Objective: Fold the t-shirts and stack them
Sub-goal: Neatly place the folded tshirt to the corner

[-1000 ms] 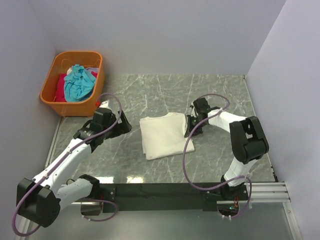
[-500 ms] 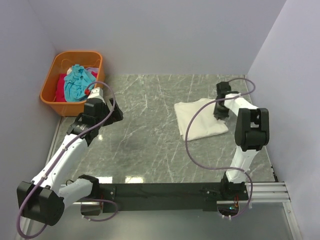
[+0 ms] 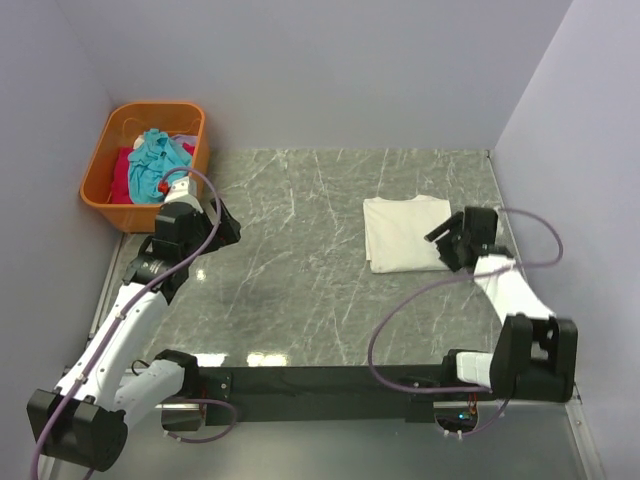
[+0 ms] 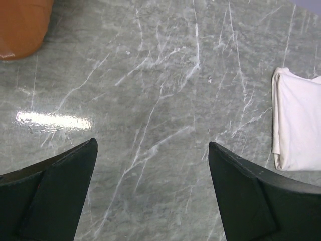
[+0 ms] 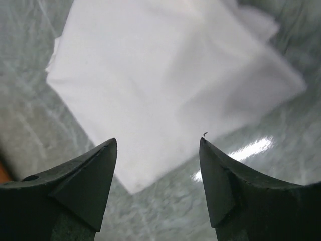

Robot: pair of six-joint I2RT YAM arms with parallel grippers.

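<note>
A folded cream t-shirt [image 3: 405,233] lies flat on the marble table, right of centre; it also shows in the left wrist view [image 4: 301,125] and the right wrist view [image 5: 165,80]. My right gripper [image 3: 447,238] hovers at the shirt's near right corner, open, with nothing between its fingers [image 5: 158,139]. A teal t-shirt [image 3: 155,160] and a red t-shirt [image 3: 122,175] lie crumpled in the orange basket [image 3: 100,185]. Beside the basket's near right corner my left gripper [image 3: 225,228] is open and empty over bare table [image 4: 152,143].
The basket stands in the far left corner against the walls, and its corner shows in the left wrist view [image 4: 20,25]. Walls close the table at the left, back and right. Grey marble stretches between the basket and the cream shirt.
The right gripper dragged the cream shirt from the centre to the right, let go, opened and drew back toward the near right. The left arm swung toward the basket.
</note>
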